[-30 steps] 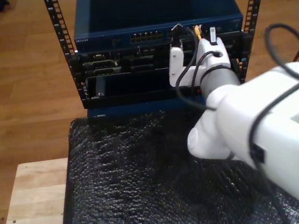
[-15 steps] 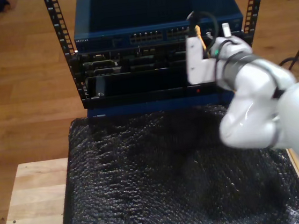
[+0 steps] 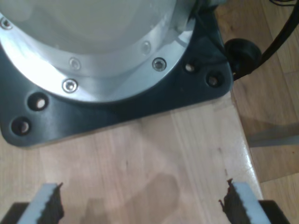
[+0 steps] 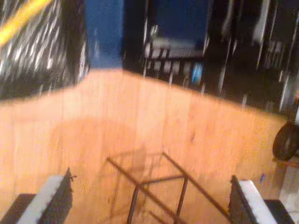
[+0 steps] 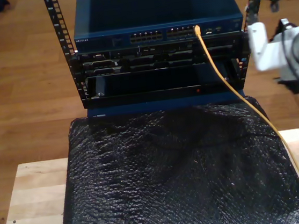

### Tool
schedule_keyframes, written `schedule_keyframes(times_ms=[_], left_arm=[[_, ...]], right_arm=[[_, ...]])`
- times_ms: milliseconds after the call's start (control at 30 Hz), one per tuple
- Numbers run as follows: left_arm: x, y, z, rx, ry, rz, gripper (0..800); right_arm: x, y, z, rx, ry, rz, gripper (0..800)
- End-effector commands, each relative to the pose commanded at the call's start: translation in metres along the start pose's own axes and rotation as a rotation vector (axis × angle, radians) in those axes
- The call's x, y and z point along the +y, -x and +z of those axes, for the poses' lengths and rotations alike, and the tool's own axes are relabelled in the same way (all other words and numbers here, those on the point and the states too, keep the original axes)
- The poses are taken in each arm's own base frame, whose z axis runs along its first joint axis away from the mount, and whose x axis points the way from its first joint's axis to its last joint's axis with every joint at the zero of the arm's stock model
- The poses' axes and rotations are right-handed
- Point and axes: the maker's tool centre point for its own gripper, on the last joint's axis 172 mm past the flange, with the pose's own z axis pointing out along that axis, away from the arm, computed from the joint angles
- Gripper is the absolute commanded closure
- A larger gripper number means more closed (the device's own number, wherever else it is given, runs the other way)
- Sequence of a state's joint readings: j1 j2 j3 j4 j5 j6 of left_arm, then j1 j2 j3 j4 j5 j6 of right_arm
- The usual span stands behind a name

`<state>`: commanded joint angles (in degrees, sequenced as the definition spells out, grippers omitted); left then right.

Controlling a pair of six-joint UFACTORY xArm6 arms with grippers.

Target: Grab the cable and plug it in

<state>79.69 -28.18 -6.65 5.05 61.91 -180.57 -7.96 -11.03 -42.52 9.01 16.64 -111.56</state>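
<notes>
Two tools: both with jaws spread, nothing between them.
First tool (image 3: 140,205): my first gripper, released; hangs over bare wooden desk (image 3: 154,154), near a dark arm base plate (image 3: 117,112) bolted to it.
Second tool (image 4: 149,200): my second gripper, released; looks across wood floor (image 4: 140,116) toward the rack, view blurred; thin metal frame (image 4: 154,186) on the floor below it.
Cable (image 5: 227,81): yellow-orange; tip seated in a port on the blue switch (image 5: 155,22), toward the exterior view's right end of the port row. Runs down past the rack front (image 5: 154,62), over the black mat (image 5: 173,174), along the mat's edge on the exterior view's right.
Arm (image 5: 289,58): white, at the exterior view's right edge, apart from the cable.
</notes>
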Motion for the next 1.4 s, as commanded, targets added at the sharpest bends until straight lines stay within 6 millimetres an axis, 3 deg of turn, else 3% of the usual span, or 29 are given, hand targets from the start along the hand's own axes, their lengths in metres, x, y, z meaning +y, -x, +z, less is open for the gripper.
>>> schedule_keyframes(times_ms=[167, 433, 533, 667, 1033, 1400], left_arm=[[0.0, 0.0, 0.0, 0.0, 0.0, 0.0, 0], [0.0, 0.0, 0.0, 0.0, 0.0, 0.0, 0], [0.0, 0.0, 0.0, 0.0, 0.0, 0.0, 0], [0.0, 0.0, 0.0, 0.0, 0.0, 0.0, 0], [0.0, 0.0, 0.0, 0.0, 0.0, 0.0, 0], [0.0, 0.0, 0.0, 0.0, 0.0, 0.0, 0]], right_arm=[[-0.056, 0.067, -0.022, -0.02, -0.145, -0.014, 7], [-0.149, 0.149, -0.069, -0.025, -0.321, 0.057, 7], [-0.188, 0.171, -0.091, -0.013, -0.376, 0.079, 7], [-0.239, 0.175, -0.123, 0.032, -0.442, 0.101, 7], [-0.339, 0.152, -0.184, 0.083, -0.531, 0.08, 7], [-0.447, 0.107, -0.197, 0.206, -0.629, 0.07, 4]])
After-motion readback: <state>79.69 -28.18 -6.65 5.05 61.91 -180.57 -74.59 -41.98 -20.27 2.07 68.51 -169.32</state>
